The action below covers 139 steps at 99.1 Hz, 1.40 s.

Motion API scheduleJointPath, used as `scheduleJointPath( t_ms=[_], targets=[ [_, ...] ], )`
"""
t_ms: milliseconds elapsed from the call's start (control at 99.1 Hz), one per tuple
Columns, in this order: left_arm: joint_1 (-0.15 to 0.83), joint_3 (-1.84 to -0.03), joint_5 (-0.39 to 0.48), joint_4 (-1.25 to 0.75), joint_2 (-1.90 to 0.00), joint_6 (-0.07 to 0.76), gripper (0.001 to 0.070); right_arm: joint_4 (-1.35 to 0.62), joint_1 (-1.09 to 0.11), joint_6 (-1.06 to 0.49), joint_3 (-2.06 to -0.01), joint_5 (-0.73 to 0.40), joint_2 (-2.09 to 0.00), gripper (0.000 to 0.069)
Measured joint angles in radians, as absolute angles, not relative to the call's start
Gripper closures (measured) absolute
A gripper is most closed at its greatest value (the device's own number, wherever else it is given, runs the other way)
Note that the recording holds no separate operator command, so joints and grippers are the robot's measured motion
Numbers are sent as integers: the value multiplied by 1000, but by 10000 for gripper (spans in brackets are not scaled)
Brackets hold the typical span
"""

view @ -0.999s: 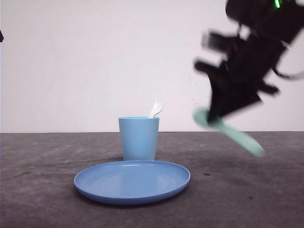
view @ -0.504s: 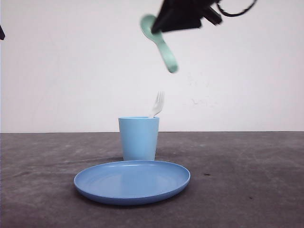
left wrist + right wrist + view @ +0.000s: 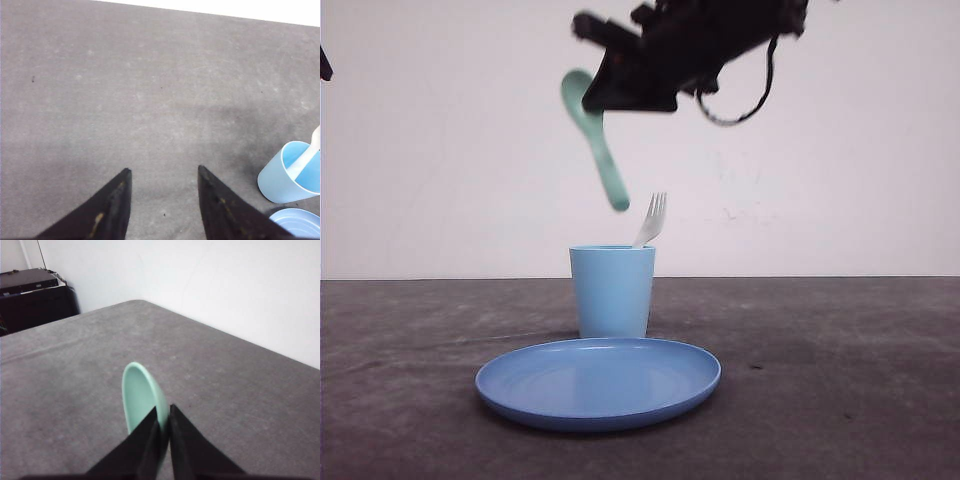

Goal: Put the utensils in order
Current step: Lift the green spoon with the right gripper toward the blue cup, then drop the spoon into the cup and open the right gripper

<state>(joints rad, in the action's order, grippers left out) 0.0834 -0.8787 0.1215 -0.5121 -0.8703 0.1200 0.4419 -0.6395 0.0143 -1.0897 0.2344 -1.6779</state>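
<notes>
High over the table my right gripper is shut on the mint-green spoon. It grips near the bowl, and the handle hangs down with its tip just above the rim of the light blue cup. The white fork stands in that cup, tines up, leaning right. My left gripper is open over bare grey table, with nothing between its fingers and the cup off to one side.
A round blue plate lies in front of the cup, nearer the table's front edge. The grey table stretches to both sides. A white wall stands behind. A dark cabinet sits beyond the table's far corner.
My right arm has carried the spoon up from low on the right, then left and down; its handle tip now hangs just over the cup. Cup, fork and plate have not moved.
</notes>
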Motion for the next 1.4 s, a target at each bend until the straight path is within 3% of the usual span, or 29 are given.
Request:
scheduleJointPath(
  t_ms=[464,979,1039,1221,1402],
  targets=[
    [83,-879,122,-513,-870,120,470,527,-641,-4,-1090,235,-1876,667],
    [83,-879,122,-513,-870,120,470,482,-653,8,-1090,253,-1886,662],
    [83,-879,122,-513,-870,120,470,470,-655,18,-1090,269,-1885,617],
    [83,-879,122,-513,-870,120,470,452,-654,35,-1090,285,-1836,369],
    [83,-879,122,-513,-870,120,470,444,-654,35,-1090,286,-1722,312]
  ],
)
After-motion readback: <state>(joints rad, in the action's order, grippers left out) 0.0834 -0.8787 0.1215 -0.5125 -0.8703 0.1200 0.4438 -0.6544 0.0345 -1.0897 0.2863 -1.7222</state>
